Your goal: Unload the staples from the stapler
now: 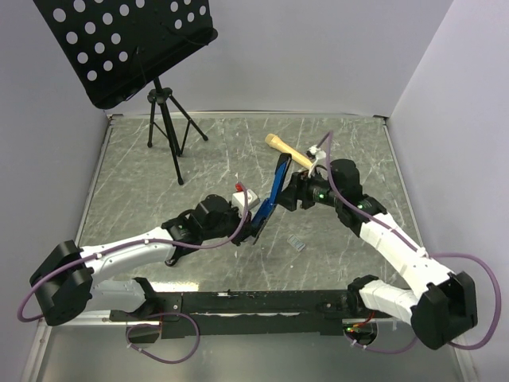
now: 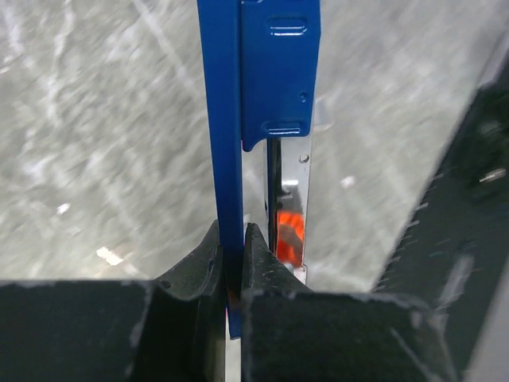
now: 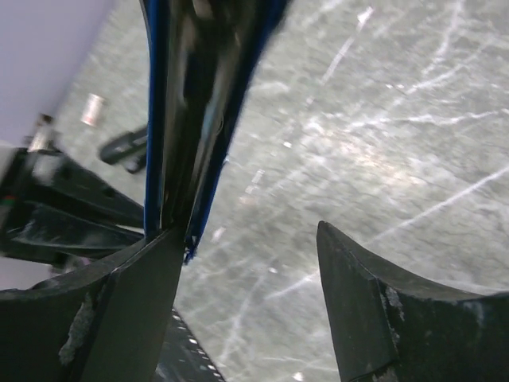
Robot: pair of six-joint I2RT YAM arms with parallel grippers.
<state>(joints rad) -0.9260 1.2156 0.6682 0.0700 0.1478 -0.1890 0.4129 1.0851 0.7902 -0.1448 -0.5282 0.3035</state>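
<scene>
The stapler [image 1: 270,199] is blue and black and stands tilted above the table, hinged open into long thin arms. My left gripper [image 1: 253,231] is shut on its lower end; the left wrist view shows the thin blue arm [image 2: 231,119] pinched between my fingers [image 2: 232,239], with a chrome rail and an orange pusher [image 2: 289,231] beside it. My right gripper [image 1: 291,195] is open next to the upper part. In the right wrist view its left finger [image 3: 135,294] rests against the stapler [image 3: 187,103] and the right finger stands well apart. A small grey strip of staples [image 1: 296,243] lies on the table.
A tan stick-like handle [image 1: 288,150] lies behind the right gripper. A small white block with red [image 1: 245,193] sits by the left wrist. A black perforated music stand [image 1: 127,40] on a tripod [image 1: 167,127] occupies the back left. Walls border the table.
</scene>
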